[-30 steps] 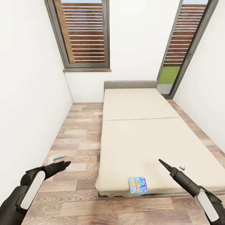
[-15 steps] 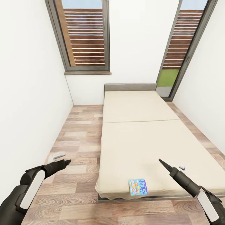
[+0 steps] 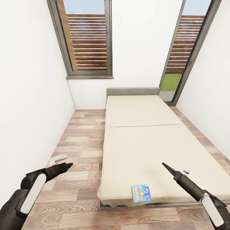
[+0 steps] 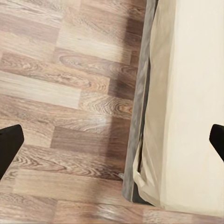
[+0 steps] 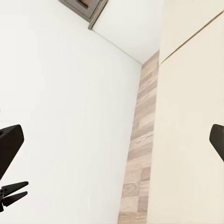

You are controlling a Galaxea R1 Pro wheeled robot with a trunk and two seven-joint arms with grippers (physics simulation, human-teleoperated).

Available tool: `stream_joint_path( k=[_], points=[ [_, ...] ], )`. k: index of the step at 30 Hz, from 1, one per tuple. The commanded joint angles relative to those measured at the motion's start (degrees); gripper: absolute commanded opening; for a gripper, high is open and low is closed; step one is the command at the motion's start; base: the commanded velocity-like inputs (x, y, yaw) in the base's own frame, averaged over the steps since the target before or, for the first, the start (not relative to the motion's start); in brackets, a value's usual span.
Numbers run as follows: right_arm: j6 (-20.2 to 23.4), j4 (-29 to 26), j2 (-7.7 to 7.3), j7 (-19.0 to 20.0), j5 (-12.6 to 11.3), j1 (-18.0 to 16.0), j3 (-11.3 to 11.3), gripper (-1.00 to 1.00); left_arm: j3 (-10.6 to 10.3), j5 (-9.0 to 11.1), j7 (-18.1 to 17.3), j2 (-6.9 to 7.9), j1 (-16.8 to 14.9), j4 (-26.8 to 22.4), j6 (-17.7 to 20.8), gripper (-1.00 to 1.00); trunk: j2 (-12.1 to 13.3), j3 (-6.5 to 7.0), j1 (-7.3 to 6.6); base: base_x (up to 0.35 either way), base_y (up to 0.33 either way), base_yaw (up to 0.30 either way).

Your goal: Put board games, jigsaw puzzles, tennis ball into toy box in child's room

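Child's room, head view: white walls, wood-plank floor [image 3: 80, 150], two tall dark-framed windows [image 3: 88, 38] with slatted shutters beyond.

Bed [image 3: 143, 140]: wide, low, beige mattress in two sections, grey headboard against the far wall, grey frame along the near edge. In the left wrist view its near corner [image 4: 186, 93] sits beside bare planks.

Board game [image 3: 141, 193]: one small blue printed box, lying flat on the mattress close to the foot edge, roughly midway between the two arms.

Small pale object [image 3: 186, 171]: part of the right tool, beside its fingers.

Pale flat object [image 3: 59, 157]: part of the left tool.

Left tool [image 3: 67, 166]: over the floor left of the bed, fingers spread wide, empty.

Right tool [image 3: 166, 167]: over the mattress, fingers spread wide, empty.
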Motion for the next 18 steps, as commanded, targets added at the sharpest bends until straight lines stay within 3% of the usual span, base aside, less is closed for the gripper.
stream_joint_path(
  k=[1,18],
  points=[
    [0.5,0.0,-0.01,0.1,-0.4,0.0,0.0,1.00,0.0,0.6,0.5,0.01,0.0,-0.1,0.2,1.00,-0.5,-0.14,0.23,0.000,0.000,0.000],
    [0.5,0.0,-0.01,0.1,1.1,0.0,0.0,1.00,0.0,0.7,0.5,-0.05,0.0,-0.1,0.3,1.00,-7.3,-1.58,3.96,0.000,0.000,0.000]
  ],
)
